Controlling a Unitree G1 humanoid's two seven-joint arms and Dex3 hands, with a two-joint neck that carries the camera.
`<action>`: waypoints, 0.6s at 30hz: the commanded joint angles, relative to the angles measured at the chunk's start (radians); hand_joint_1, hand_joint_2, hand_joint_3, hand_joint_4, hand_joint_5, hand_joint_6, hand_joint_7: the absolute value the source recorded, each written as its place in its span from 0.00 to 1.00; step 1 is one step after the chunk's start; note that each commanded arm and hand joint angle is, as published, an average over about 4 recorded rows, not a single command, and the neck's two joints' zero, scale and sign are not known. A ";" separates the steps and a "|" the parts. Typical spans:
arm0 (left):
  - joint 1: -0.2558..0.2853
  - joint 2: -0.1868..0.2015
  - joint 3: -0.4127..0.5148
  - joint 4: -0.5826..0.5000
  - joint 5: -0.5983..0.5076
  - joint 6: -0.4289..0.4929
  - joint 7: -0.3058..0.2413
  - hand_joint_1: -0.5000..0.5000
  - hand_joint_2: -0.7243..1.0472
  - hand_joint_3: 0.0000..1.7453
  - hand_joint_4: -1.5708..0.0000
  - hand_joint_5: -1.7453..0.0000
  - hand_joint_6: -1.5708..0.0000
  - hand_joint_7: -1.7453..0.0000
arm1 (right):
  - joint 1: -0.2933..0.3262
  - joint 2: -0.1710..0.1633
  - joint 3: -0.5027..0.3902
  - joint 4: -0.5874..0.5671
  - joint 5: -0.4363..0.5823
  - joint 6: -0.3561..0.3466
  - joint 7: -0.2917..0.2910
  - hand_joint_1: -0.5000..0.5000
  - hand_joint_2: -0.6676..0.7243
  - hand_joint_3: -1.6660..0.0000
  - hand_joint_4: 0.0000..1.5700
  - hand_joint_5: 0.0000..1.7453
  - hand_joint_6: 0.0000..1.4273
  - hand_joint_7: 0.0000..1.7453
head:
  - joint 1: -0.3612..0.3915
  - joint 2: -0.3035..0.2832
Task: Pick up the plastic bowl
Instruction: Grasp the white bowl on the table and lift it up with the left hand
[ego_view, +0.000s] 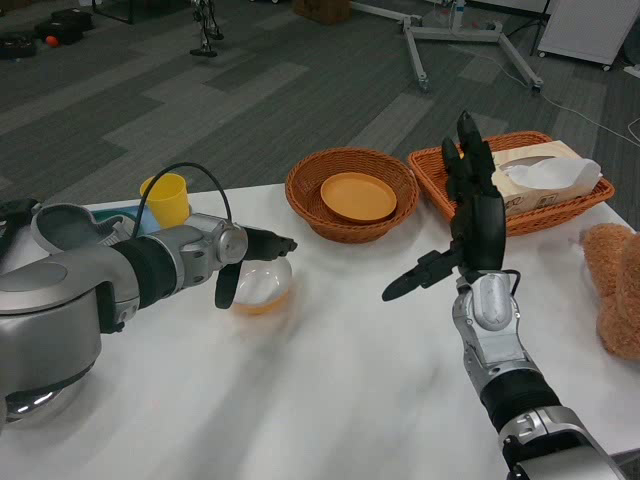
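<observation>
At the left edge of the white table lies a grey object with something teal beside it, partly hidden by the left forearm. Just right of these, toward the far edge, stands a yellow cup.

The left hand reaches in from the left over the bowl, a clear plastic one with an orange tint at its base, resting on the table left of centre. One finger hangs down at the bowl's left side and others stretch over its rim; whether the hand actually grips the bowl cannot be told.

Farther right, at the far edge, a round wicker basket holds an orange plate. Beside it a rectangular wicker tray carries a tissue box.

The right hand stands upright above the table, near-right of centre, fingers spread and pointing up, thumb out to the left, holding nothing.

A brown plush toy lies at the right edge.
</observation>
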 joint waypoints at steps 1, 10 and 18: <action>0.021 -0.004 -0.019 0.017 -0.022 -0.010 0.011 0.96 0.73 0.05 1.00 1.00 1.00 0.96 | 0.017 -0.002 0.004 -0.010 0.008 -0.012 -0.003 0.04 0.82 1.00 0.00 0.00 0.00 0.00 | 0.001 0.001; 0.030 -0.013 -0.045 0.059 -0.046 -0.026 0.028 0.92 0.75 0.05 1.00 1.00 1.00 0.96 | 0.017 -0.002 0.004 -0.010 0.008 -0.013 -0.003 0.04 0.82 1.00 0.00 0.00 0.00 0.00 | 0.008 0.007; 0.034 -0.019 -0.043 0.072 -0.042 -0.044 0.048 0.87 0.75 0.05 1.00 1.00 1.00 1.00 | 0.017 -0.002 0.004 -0.008 0.009 -0.012 -0.003 0.04 0.82 1.00 0.00 0.00 0.00 0.00 | 0.014 0.019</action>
